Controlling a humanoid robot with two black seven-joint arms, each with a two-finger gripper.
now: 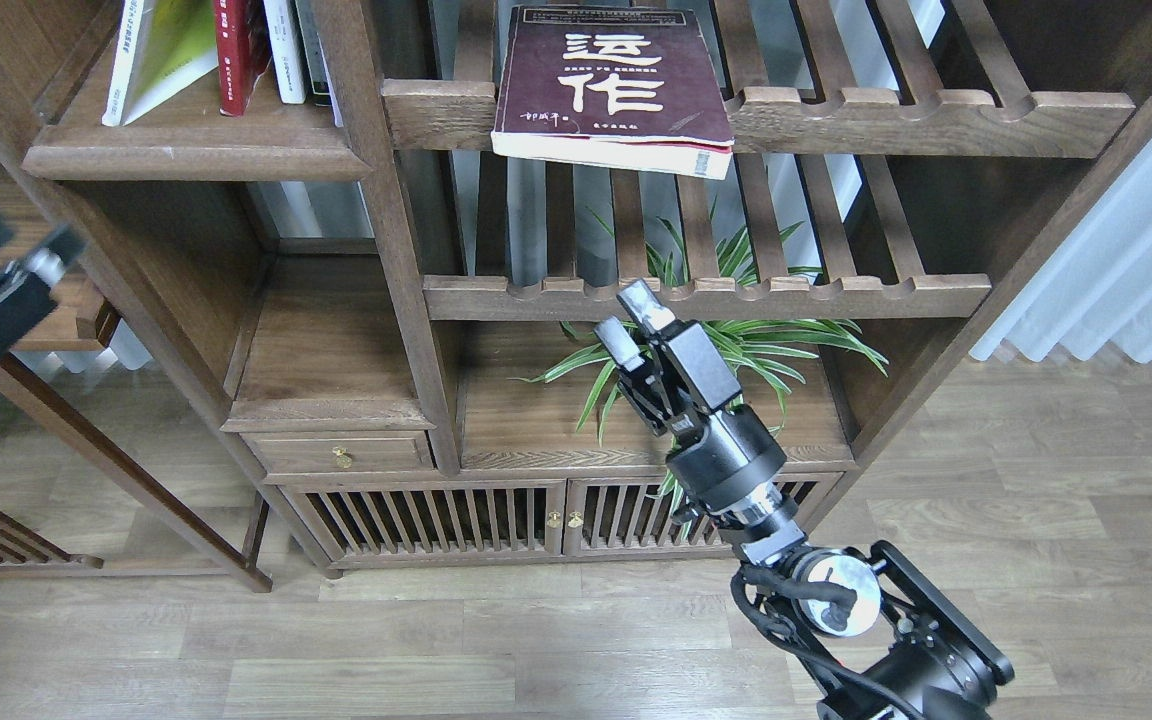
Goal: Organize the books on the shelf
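— Right gripper [638, 322] hangs empty below the maroon book [612, 88], fingers spread a little, in front of the lower slatted rack [706, 297] and the plant [726, 350].

— And the left gripper [11, 265]?

— Blurred at the frame's left edge; it is spread wide open.

— Where does the book lie?

— Flat on the upper rack [936, 115], its near edge jutting over the rail. The shelf [196, 155] sits up left, with the yellow-green book [161, 50] and red book [236, 50] already standing there.

— The risk?

— I judge a nudge from below could tip the overhanging book off; a pinch on its thin front edge might slip.
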